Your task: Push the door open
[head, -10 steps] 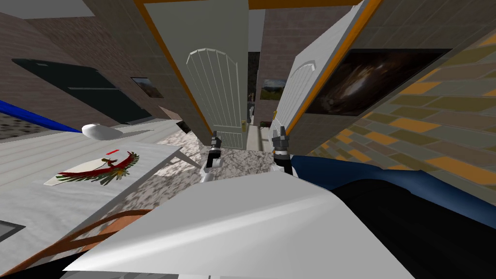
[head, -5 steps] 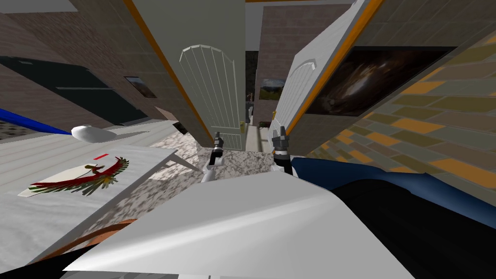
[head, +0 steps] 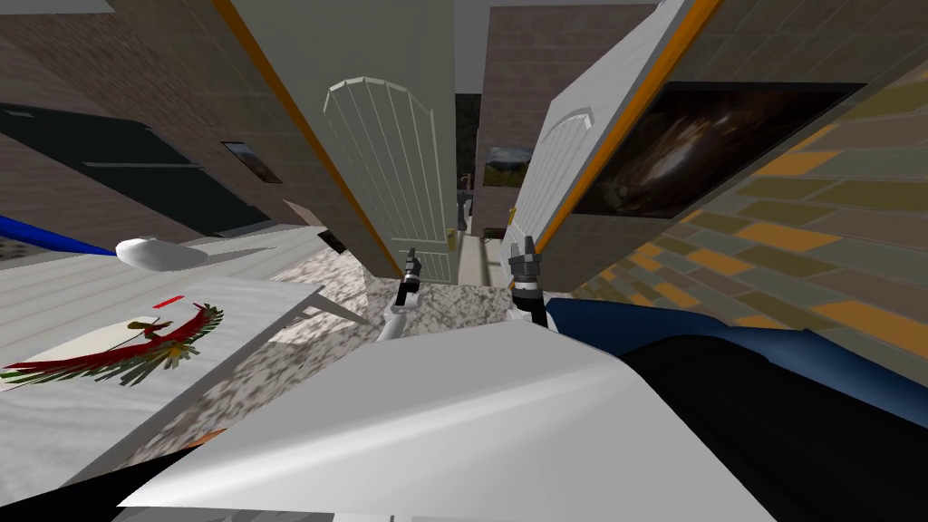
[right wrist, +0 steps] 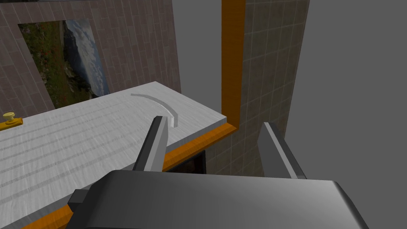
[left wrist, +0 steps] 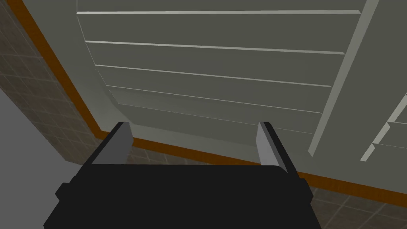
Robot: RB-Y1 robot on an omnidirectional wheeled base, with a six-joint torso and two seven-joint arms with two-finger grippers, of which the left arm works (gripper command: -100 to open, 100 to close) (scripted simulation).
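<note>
Ahead on your left, your left gripper [head: 412, 264] is holding its fingers [left wrist: 119, 142] released, just before the panelled grey door [head: 390, 172]; further right, your right gripper [head: 526, 252] is hanging with fingers spread, near the white door leaf [head: 562, 172].

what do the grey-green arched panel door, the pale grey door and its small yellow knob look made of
Grey-green arched panel door: probably painted wood; matte, flat colour, stepped plank edges, no grain. Pale grey door: likely whitewashed wood; faint lengthwise streaks like grain. Small yellow knob: brass-like by colour, too small to be sure.
</note>
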